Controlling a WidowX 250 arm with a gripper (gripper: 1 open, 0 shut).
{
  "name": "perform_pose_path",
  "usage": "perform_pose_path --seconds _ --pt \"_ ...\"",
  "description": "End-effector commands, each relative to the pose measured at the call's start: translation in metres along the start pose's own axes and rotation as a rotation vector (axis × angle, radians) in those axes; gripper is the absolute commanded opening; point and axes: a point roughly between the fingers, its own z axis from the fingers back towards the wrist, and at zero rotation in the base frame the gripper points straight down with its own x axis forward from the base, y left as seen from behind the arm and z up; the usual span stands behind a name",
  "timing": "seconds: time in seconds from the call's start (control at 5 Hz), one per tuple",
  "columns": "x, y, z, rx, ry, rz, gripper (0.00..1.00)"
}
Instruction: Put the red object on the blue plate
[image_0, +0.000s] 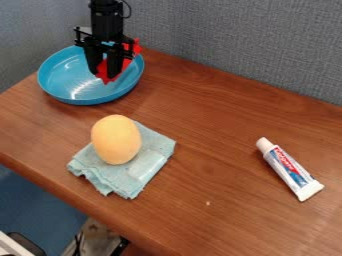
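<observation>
We see one arm reaching down at the back left of the wooden desk (214, 150), its hand (106, 72) pointing straight down over the blue plate (67, 80). The fingers are drawn in narrow, and the red object (124, 63) sits pinched betw. them, showing as red bits either side of the dark fingers. We can't make out what kind of thing the red object is; it's small & mostly hidden by the hand. It hangs over the plate's right half, near the rim; whether it touches the plate's surface we can't tell from this angle.

The plate is a shallow round dish w/ a raised rim, sitting at the desk's far left corner, close to the grey textured wall (241, 40).

Nearer to us, towards the front left, a light teal cloth (127, 165) lies crumpled flat on the desk, and an orange egg-shaped object (115, 139) stands on top of it, upright. Both are well apart from the plate.

Over on the right a white toothpaste tube (289, 168) w/ red and blue print lies flat, angled diagonally, cap end towards the back, well apart from everything else
</observation>
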Motion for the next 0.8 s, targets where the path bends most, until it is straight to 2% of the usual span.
perform_pose_path --seconds 0.0,0.2,0.6 --pt "-0.001 0.009 0.036 0.032 -0.09 0.017 1.0" --pt "-0.001 0.006 0.037 0.028 -0.083 0.011 1.0" --pt "-0.001 -0.001 0.048 0.016 -0.09 -0.006 1.0"
